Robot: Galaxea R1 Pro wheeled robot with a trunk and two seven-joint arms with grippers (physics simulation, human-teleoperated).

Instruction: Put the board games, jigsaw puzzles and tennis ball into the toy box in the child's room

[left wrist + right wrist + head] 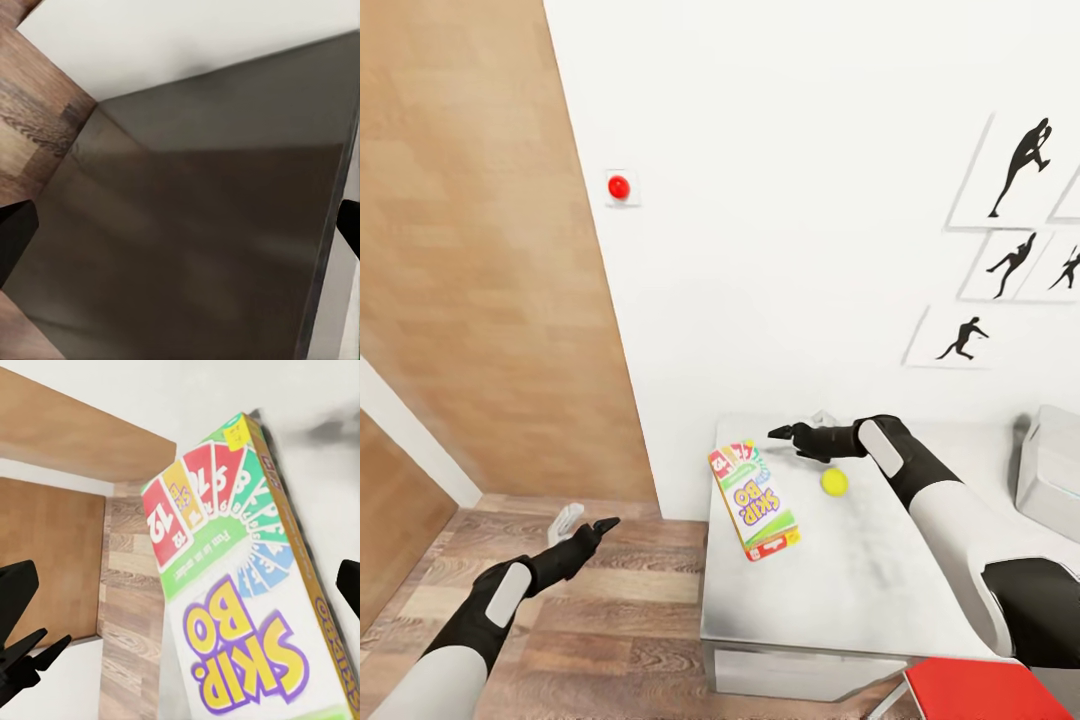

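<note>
The right pincer (785, 433) hovers above the far end of the board game (753, 499), jaws spread wide, holding nothing. The game lies flat at the tabletop (860, 590) edge; the ball (834, 482) sits just beside it. Risk: a skewed descent could push the game off onto the floor. The left pincer (600, 524) hangs empty and open over the floor.

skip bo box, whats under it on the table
The SKIP BO box lies flat on the white table, near its left edge. Whatever the box covers is hidden. The tennis ball sits beside it, apart, and the right claw hovers above its far end.
</note>
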